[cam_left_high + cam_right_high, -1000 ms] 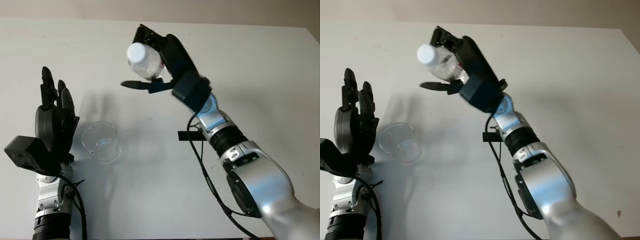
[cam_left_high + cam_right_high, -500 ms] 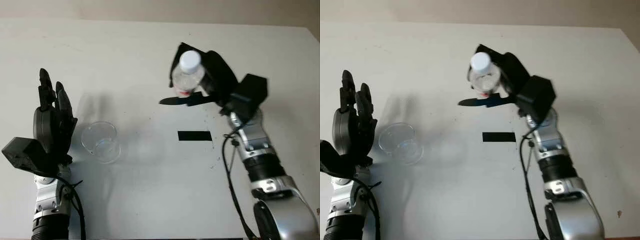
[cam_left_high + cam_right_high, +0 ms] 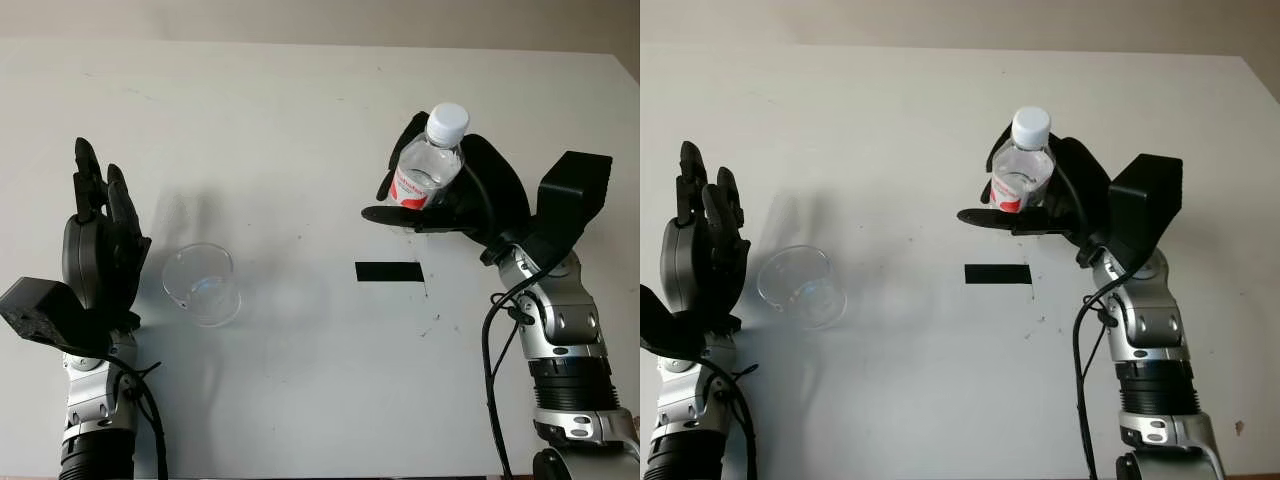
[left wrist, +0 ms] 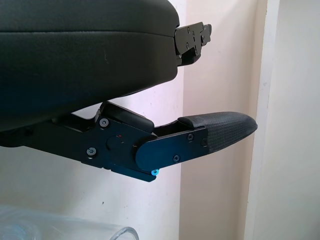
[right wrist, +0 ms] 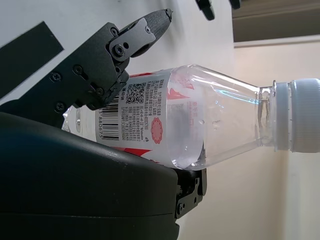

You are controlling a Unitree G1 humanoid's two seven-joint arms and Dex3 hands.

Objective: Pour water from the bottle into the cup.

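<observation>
My right hand (image 3: pixel 440 205) is shut on a clear plastic water bottle (image 3: pixel 425 168) with a white cap and a red-and-white label, held upright above the table at the right. In the right wrist view the bottle (image 5: pixel 200 125) lies across my palm, cap on. A clear plastic cup (image 3: pixel 202 284) stands on the white table (image 3: pixel 300 380) at the left, well apart from the bottle. My left hand (image 3: pixel 95 235) is open, raised just left of the cup. The cup's rim (image 4: pixel 75 227) shows in the left wrist view.
A black strip of tape (image 3: pixel 388 271) lies on the table between the cup and my right arm. The table's far edge meets a beige wall at the top.
My right hand has swung the bottle from above the table's middle back to the right and turned it upright. The left hand and cup have stayed put.
</observation>
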